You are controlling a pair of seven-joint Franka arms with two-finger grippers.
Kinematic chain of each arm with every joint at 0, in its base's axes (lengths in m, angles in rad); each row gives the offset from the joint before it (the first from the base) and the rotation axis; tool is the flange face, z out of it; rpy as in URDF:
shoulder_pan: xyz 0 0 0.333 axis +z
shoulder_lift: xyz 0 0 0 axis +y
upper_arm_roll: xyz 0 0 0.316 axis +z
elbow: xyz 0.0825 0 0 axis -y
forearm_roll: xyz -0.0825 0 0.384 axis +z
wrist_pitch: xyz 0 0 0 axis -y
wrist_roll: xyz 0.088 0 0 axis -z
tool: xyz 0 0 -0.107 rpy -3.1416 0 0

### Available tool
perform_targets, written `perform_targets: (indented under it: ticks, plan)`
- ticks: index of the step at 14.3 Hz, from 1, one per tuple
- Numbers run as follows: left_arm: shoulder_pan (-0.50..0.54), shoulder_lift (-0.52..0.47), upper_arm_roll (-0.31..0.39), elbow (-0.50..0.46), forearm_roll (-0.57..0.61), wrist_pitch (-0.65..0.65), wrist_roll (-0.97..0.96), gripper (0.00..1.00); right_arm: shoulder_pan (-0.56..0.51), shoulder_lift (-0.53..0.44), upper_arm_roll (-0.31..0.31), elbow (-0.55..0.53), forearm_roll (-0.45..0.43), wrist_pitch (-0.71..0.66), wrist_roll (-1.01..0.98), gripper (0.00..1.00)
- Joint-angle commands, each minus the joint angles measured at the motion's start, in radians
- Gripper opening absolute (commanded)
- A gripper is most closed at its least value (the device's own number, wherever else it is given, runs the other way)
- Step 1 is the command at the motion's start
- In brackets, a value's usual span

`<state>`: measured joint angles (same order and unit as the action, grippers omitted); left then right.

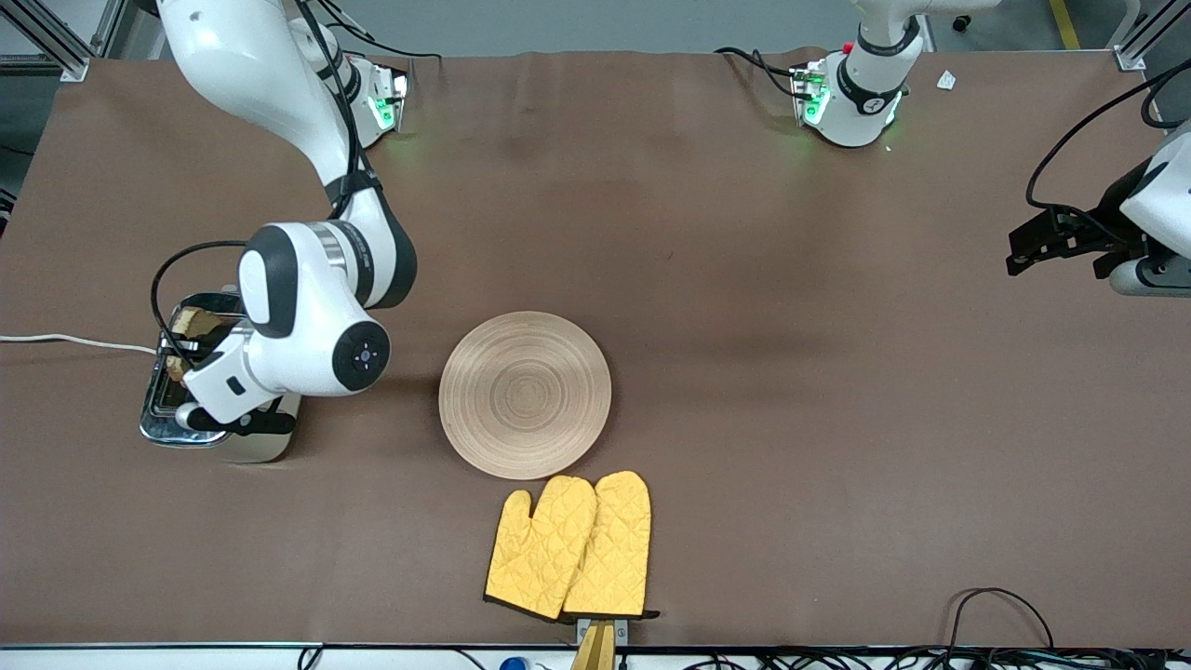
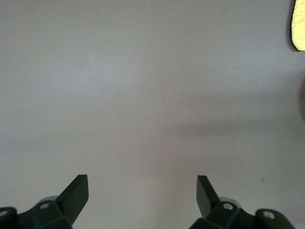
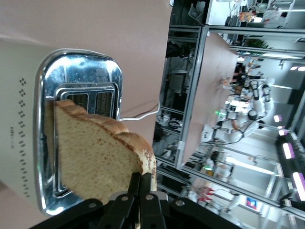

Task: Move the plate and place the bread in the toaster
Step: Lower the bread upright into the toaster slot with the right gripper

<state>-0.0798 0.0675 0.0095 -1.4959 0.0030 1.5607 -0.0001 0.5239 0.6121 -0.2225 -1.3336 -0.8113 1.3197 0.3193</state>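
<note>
My right gripper [image 1: 191,352] is over the toaster [image 1: 166,417] at the right arm's end of the table. In the right wrist view it [image 3: 145,183] is shut on the crust edge of the bread [image 3: 95,152], a brown speckled slice held upright over the chrome top [image 3: 81,71]. The slice's lower edge is at a slot; I cannot tell how deep. The bread also shows in the front view [image 1: 197,324]. The round wooden plate [image 1: 526,395] lies empty at mid-table. My left gripper [image 1: 1019,251] waits open and empty over bare table at the left arm's end [image 2: 143,183].
Two yellow oven mitts [image 1: 569,547] lie just nearer the front camera than the plate; one shows in the left wrist view [image 2: 298,24]. The toaster's white cord [image 1: 74,342] runs off the table's end. Cables lie along the front edge.
</note>
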Motion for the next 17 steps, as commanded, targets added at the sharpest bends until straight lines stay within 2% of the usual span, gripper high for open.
perform_targets:
  ticks: [1,3,11,17]
  plan:
    - [0.002,-0.014,0.0,-0.01,-0.014,0.002,-0.003,1.0,0.004,-0.005,0.006,-0.036,-0.072,-0.008,-0.054,0.0]
    - [0.002,-0.014,0.0,-0.01,-0.014,0.002,-0.003,1.0,-0.021,-0.003,0.006,-0.036,-0.074,-0.007,-0.118,0.0]
    - [0.002,-0.014,0.0,-0.01,-0.014,0.002,-0.004,1.0,-0.033,-0.003,0.006,-0.036,-0.103,-0.007,-0.121,0.0]
    - [0.002,-0.014,0.0,-0.01,-0.014,0.002,-0.004,1.0,-0.056,0.032,0.006,-0.035,-0.105,0.027,-0.106,0.0]
